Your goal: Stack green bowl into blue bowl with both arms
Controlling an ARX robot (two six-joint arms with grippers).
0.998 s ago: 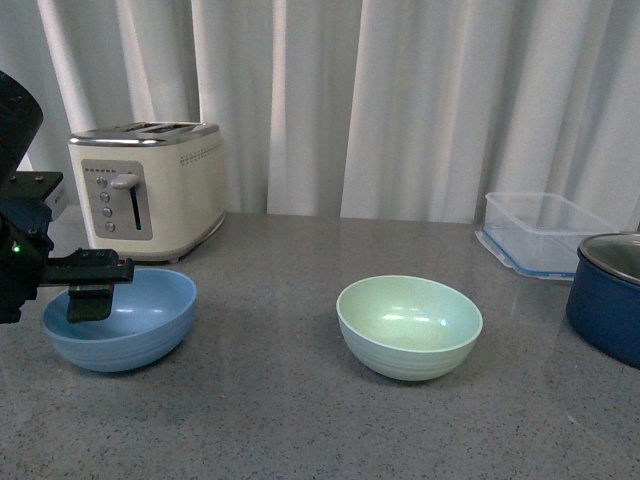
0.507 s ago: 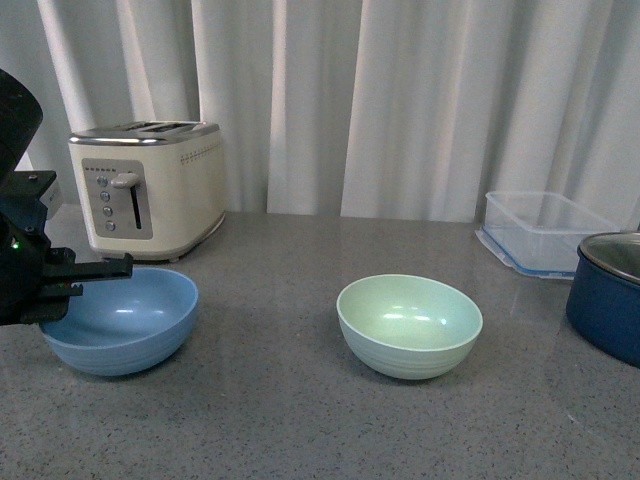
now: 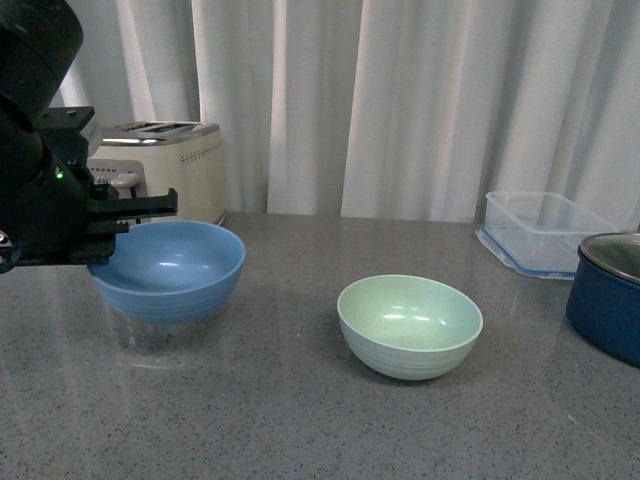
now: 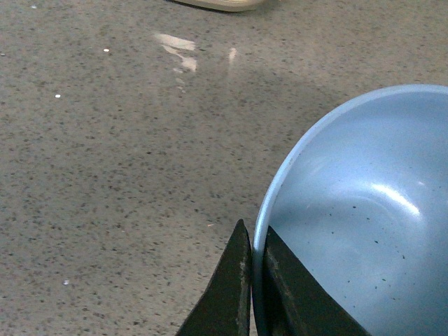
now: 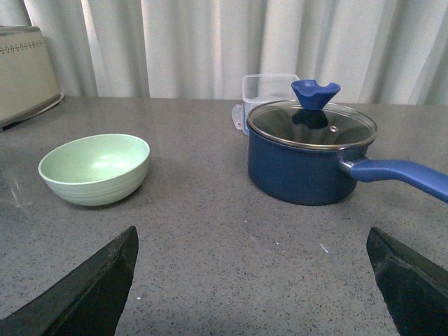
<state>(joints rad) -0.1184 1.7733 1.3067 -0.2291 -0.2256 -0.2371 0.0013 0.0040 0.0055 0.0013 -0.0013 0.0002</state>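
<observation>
The light blue bowl hangs above the grey counter at the left, its rim pinched by my left gripper. In the left wrist view the two black fingers are shut on the blue bowl, one inside the rim and one outside, with the gripper over bare counter. The pale green bowl rests upright on the counter near the middle, well to the right of the blue one. The right wrist view has the green bowl ahead of my open right gripper, which holds nothing.
A cream toaster stands at the back left behind the lifted bowl. A clear plastic container sits at the back right. A dark navy pot with a glass lid and a long handle stands right of the green bowl.
The left arm has raised the blue bowl off the counter and carried it somewhat to the right. The green bowl has stayed where it was.
</observation>
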